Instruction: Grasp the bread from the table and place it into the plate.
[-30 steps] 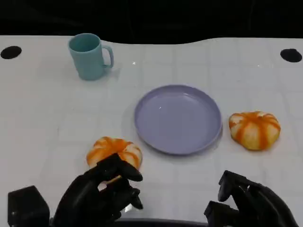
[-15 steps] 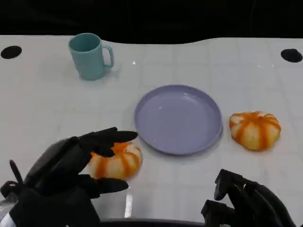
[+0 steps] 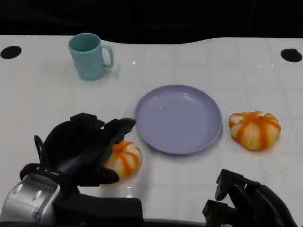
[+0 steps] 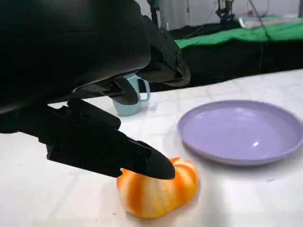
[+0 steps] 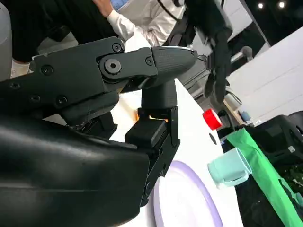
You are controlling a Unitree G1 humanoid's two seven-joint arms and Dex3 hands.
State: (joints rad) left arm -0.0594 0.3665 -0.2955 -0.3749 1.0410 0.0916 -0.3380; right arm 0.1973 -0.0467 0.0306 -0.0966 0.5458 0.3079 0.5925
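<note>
White table (image 3: 199,61): bread (image 3: 124,159) under left hand (image 3: 83,146) fingers (image 4: 142,161) (spread, not touching).

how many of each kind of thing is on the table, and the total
bread: 2, one under the left robot hand and one right of the plate
plate: 1
mug: 1
total: 4
</note>
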